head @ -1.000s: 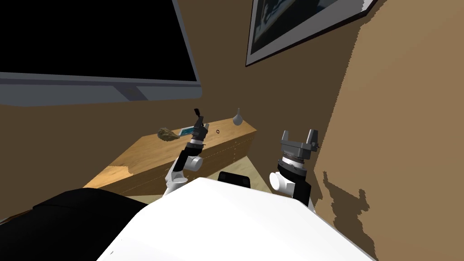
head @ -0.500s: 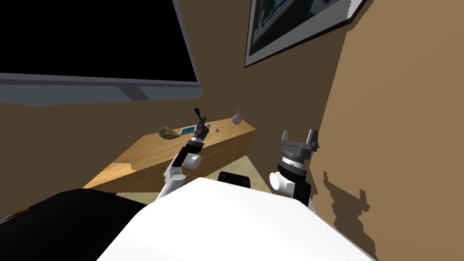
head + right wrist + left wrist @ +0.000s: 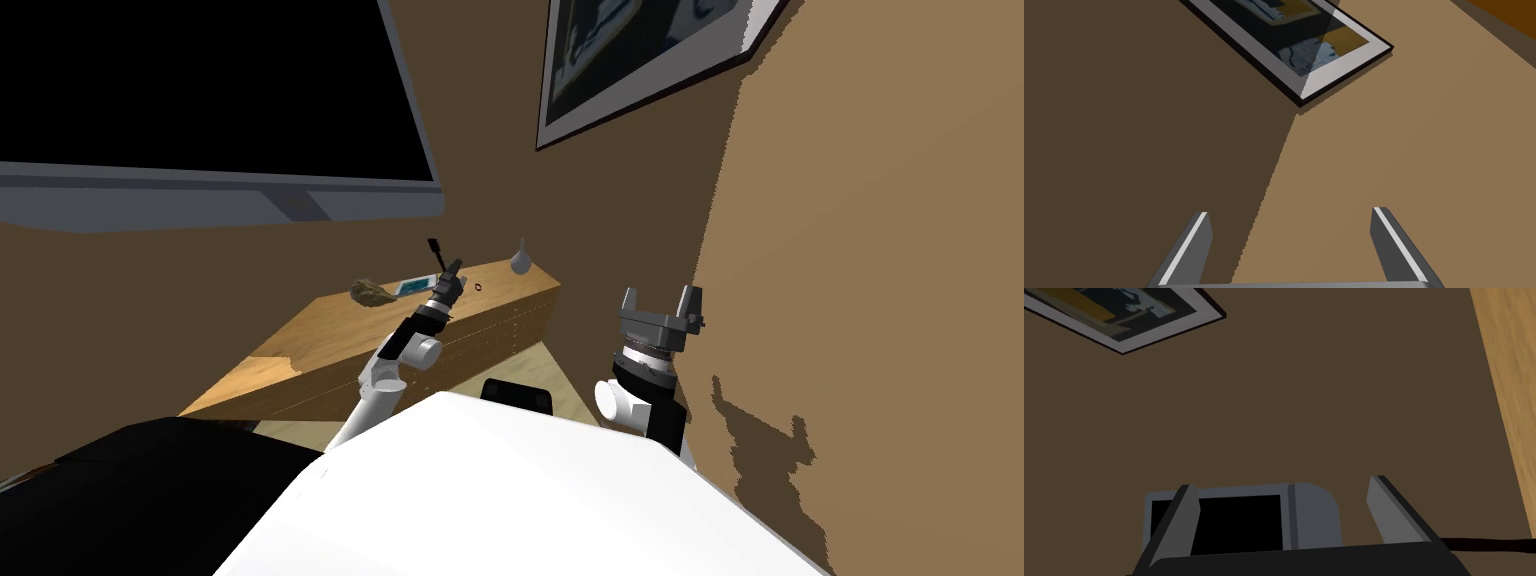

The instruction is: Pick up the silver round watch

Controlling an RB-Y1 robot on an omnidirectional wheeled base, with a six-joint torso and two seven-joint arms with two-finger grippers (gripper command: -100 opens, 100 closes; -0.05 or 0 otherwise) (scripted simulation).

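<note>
The watch (image 3: pixel 478 287) shows in our head view as a tiny thin dark ring, too small for us to make out a face, strap or silver colour. It lies flat on the light brown wooden counter (image 3: pixel 330 340), a little left of the frame's middle, near the counter's far right end.

Our left gripper (image 3: pixel 452 270) sits just left of the watch in the frame and slightly higher, close to it but apart. Its two fingers stand spread with nothing between them, as the left wrist view shows (image 3: pixel 1281 483); there they point at the brown wall.

Farther right along the counter stands a small grey bulb-shaped vase (image 3: pixel 519 262). Left of the gripper lie a flat teal and white object (image 3: pixel 410 288) and a brownish lumpy object (image 3: pixel 370 292).

Our right gripper (image 3: pixel 657 295) is at centre right, beside the tan wall, fingers wide apart and empty (image 3: pixel 1289 212).
</note>
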